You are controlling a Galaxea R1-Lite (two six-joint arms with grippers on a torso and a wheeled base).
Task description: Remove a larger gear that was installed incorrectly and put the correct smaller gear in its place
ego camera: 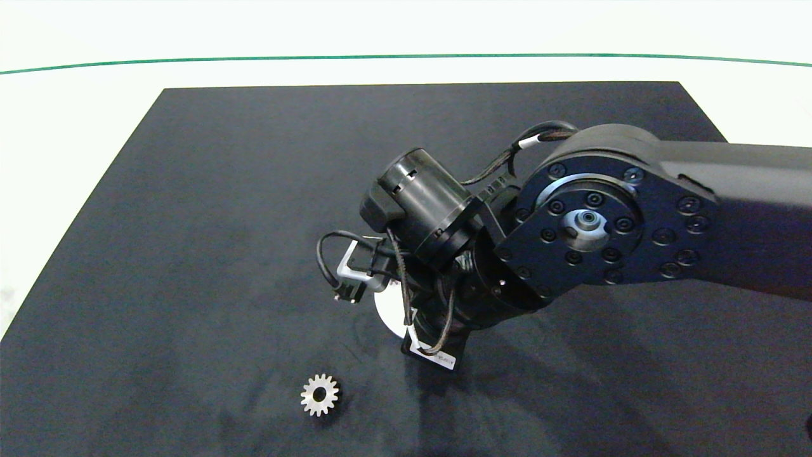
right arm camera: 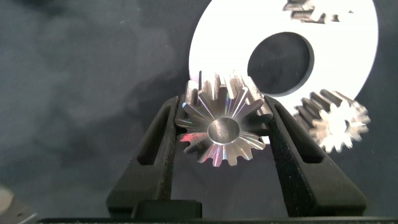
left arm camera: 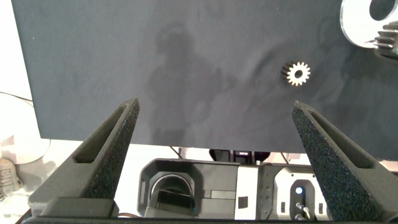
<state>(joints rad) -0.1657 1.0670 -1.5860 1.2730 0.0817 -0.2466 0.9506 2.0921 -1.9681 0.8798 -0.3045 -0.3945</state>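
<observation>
In the right wrist view my right gripper (right arm camera: pixel 224 118) is shut on the larger gear (right arm camera: pixel 221 130), a shiny gear with long pointed teeth, held at the edge of a white round plate (right arm camera: pixel 211 43). Whether the gear touches the plate cannot be told. A smaller gear (right arm camera: pixel 339 121) sits at the plate's rim beside the gripper, and another small gear (right arm camera: pixel 308 9) shows partly at the plate's far side. A third smaller gear (ego camera: pixel 320 395) (left arm camera: pixel 297 73) lies loose on the black mat. My left gripper (left arm camera: pixel 216 106) is open and holds nothing, back over the mat's edge.
The right arm (ego camera: pixel 602 222) reaches in over the black mat (ego camera: pixel 190 222) and hides most of the white plate (ego camera: pixel 387 311) in the head view. The plate has a large round hole (right arm camera: pixel 280 59). White table surrounds the mat, with a green line (ego camera: pixel 406 57) at the back.
</observation>
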